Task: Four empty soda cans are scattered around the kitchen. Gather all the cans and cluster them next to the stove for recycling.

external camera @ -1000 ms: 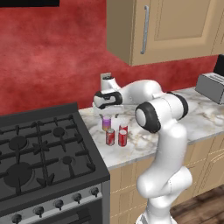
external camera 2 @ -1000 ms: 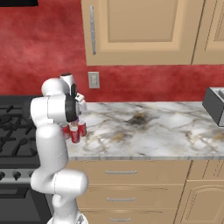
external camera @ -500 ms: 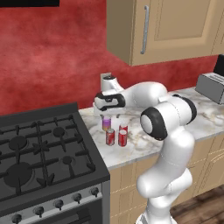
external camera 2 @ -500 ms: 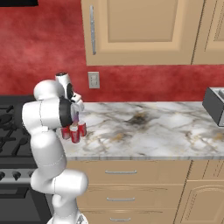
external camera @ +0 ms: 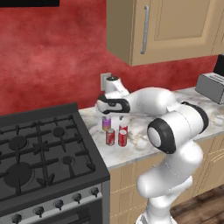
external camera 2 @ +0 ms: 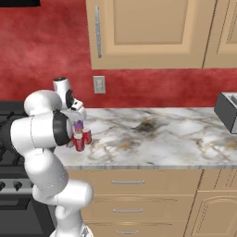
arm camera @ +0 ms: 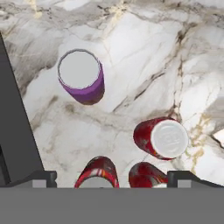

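Hand view: pincer (arm camera: 112,177) fully open, empty, above upright soda cans (arm camera: 161,138) on counter (arm camera: 144,52).

The scene is lit evenly and brightly, with no single light source to be made out. No clear shadows are cast on the marble counter (arm camera: 144,57) beside the purple can (arm camera: 81,75). No glare, blur or edge distortion is seen; rendered edges are slightly jagged.

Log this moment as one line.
tool: open, empty, above cans | purple can, three red cans: upright, clustered beside stove
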Available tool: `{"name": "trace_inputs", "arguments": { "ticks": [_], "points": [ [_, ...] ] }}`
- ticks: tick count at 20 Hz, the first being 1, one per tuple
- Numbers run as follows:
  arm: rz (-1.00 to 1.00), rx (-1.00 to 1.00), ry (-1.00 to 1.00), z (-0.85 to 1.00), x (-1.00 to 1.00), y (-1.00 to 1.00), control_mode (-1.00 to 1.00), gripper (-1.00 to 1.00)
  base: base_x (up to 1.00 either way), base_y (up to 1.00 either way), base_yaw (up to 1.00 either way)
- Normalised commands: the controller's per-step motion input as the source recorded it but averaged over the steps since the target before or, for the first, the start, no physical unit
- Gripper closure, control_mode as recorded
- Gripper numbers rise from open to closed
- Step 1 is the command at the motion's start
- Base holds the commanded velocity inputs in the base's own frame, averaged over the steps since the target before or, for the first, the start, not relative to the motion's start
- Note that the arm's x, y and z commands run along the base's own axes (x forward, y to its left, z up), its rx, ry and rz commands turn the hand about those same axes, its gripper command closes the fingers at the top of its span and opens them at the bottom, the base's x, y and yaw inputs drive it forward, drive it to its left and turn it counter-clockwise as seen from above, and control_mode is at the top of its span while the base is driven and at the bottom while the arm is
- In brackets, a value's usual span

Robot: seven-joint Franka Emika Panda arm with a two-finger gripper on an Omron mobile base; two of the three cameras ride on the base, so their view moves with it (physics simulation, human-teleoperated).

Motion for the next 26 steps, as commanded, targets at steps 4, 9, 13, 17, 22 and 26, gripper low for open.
{"name": "trace_inputs", "arguments": {
  "ticks": [4, 9, 13, 17, 22, 26],
  "points": [
    [0.00, 0.01, -0.02, 0.26, -0.44, -0.08, -1.00, -1.00, 0.00, 0.00, 0.00],
    [0.00, 0.01, 0.00, 0.28, -0.47, -0.07, -1.00, -1.00, 0.00, 0.00, 0.00],
    [0.00, 0.00, 0.00, 0.29, -0.48, -0.06, -1.00, -1.00, 0.00, 0.00, 0.00],
    [0.11, 0.00, -0.04, 0.13, -0.55, -0.08, -1.00, -1.00, 0.00, 0.00, 0.00],
    [0.22, 0.00, -0.07, 0.00, -0.50, -0.14, -1.00, -1.00, 0.00, 0.00, 0.00],
    [0.30, 0.00, -0.08, 0.00, -0.50, -0.18, -1.00, -1.00, 0.00, 0.00, 0.00]
  ]
}}
